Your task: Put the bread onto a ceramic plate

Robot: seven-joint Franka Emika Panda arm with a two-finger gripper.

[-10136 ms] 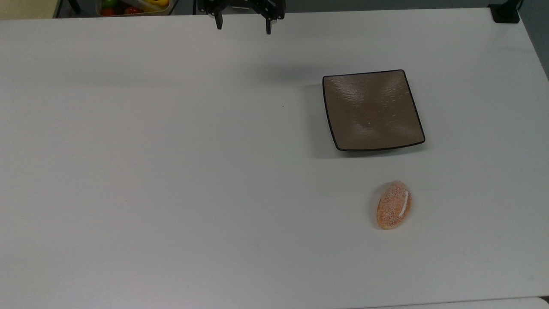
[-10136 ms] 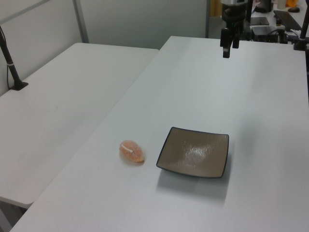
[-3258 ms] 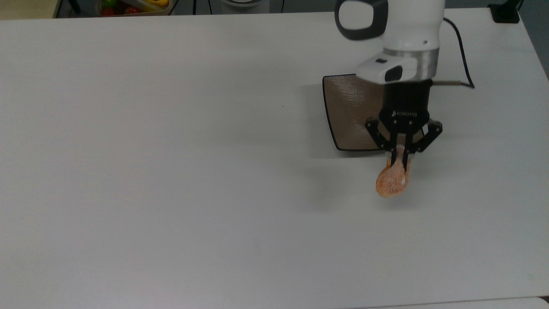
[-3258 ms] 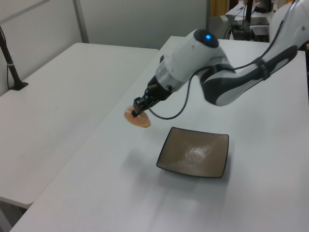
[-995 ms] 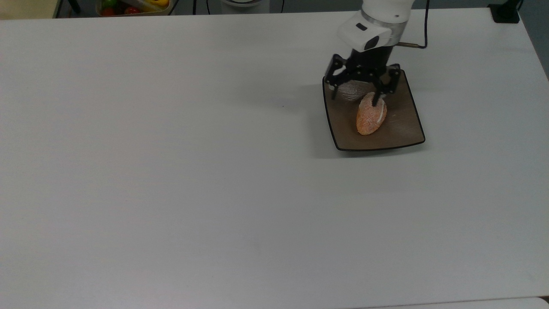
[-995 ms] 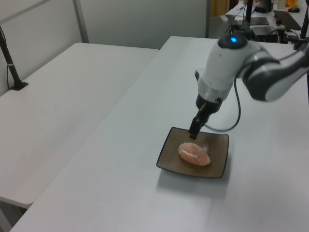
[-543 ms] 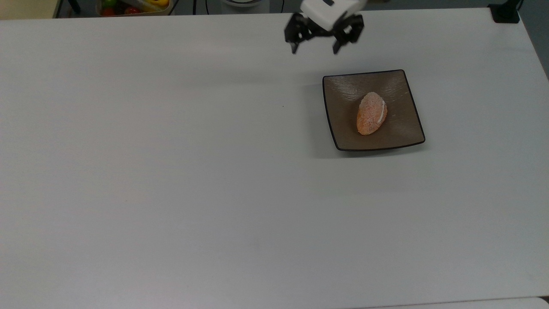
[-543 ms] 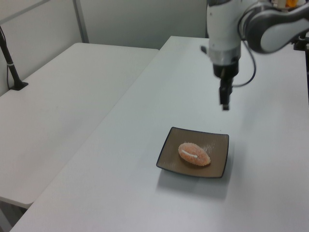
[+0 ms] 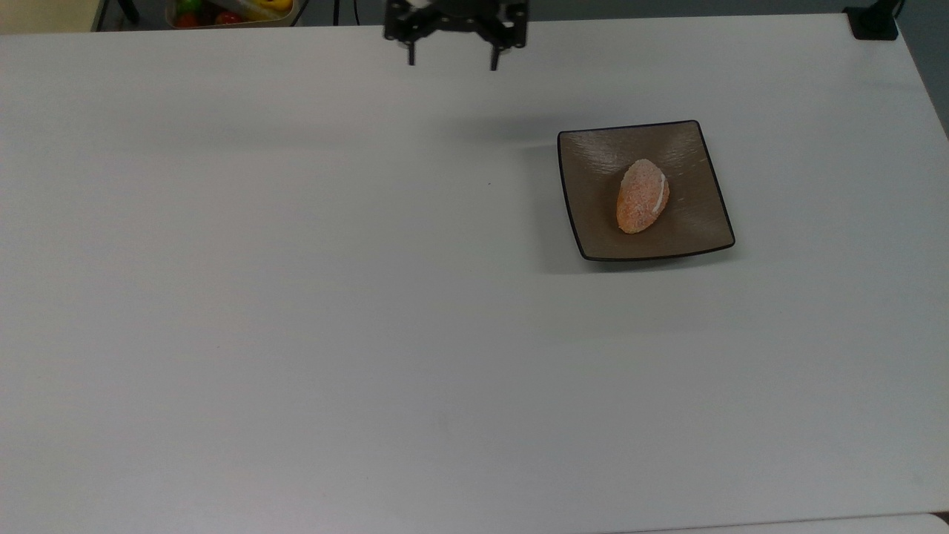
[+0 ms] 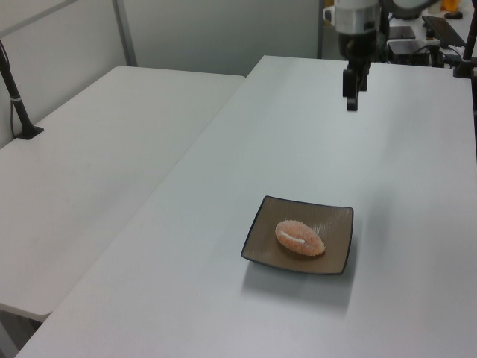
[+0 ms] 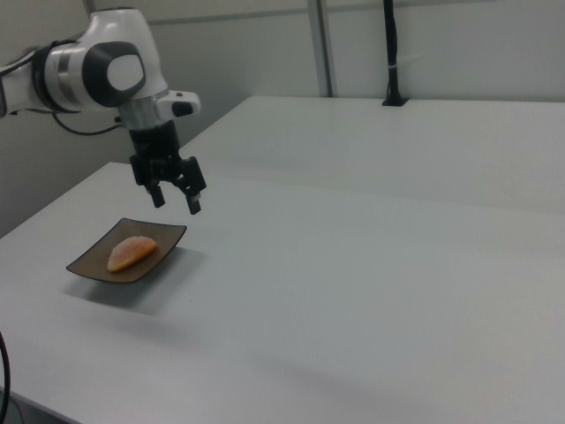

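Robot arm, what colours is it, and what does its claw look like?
The arm is rounded and glossy white with dark grey joint sections and a thin black cable trailing off it. Its gripper is black, with two thin fingers on open linkage frames.

The top view's upper edge cuts the gripper (image 9: 452,65) off above its jaws and crops a tray of coloured items (image 9: 230,11) too small to identify. The left view's upper edge cuts off the arm (image 10: 356,19). In the right view, the far rim of the ceramic plate (image 11: 88,269) lies behind the bread (image 11: 131,252).
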